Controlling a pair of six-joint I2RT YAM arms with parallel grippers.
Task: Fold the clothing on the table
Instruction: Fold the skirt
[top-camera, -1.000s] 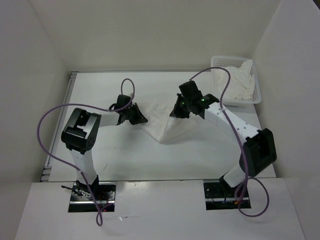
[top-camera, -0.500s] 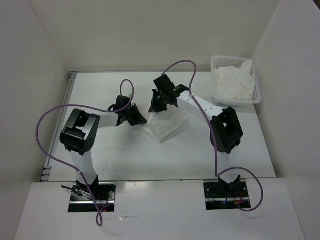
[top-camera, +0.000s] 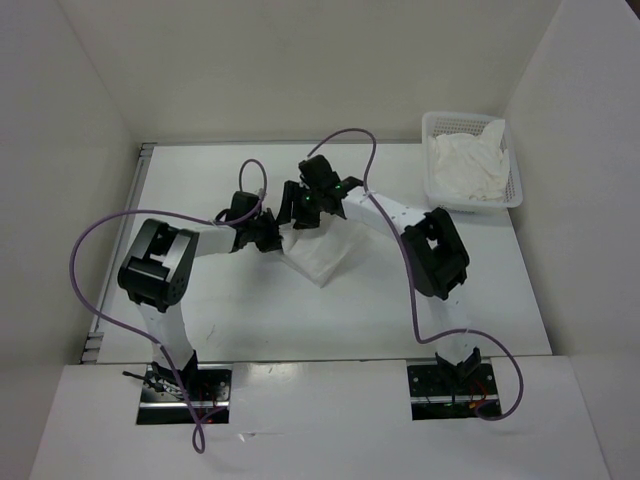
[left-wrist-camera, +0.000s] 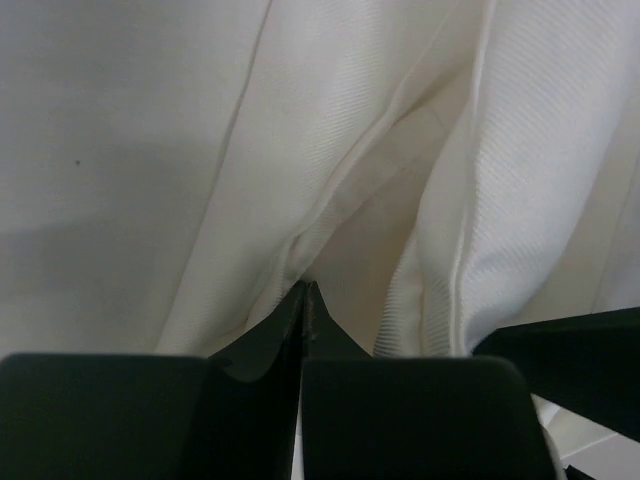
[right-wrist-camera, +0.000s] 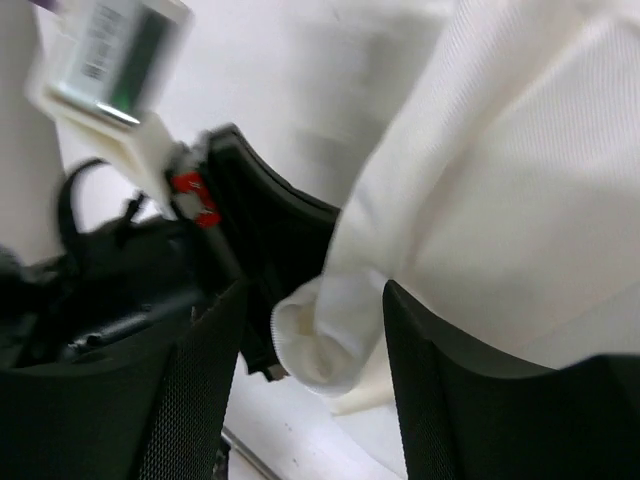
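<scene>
Seen from above, two robot arms are bolted at the near edge of a white table, with looping purple cables trailing from each. Both arms reach forward and lean inward, so their tips come close together near the middle of the tabletop. The left gripper lies low at the left corner of the clothing, a thin white garment that rests on the table as a rough, wrinkled diamond, its near point aimed back toward the arm bases. The left wrist camera shows the two dark fingers pressed tight together, with creases in the fabric running into their tips, so they are pinching a fold of the cloth. The right gripper sits just beyond and to the right of the left one, over the garment's far left edge. The right wrist camera shows its two fingers standing well apart, not squeezing anything. A rolled hem of the white fabric lies loose in the gap between them, and the black body of the left arm's wrist is just beside it. At the far right corner of the table stands a white mesh basket holding a bunched white cloth, well apart from the garment. White walls close in the table.
</scene>
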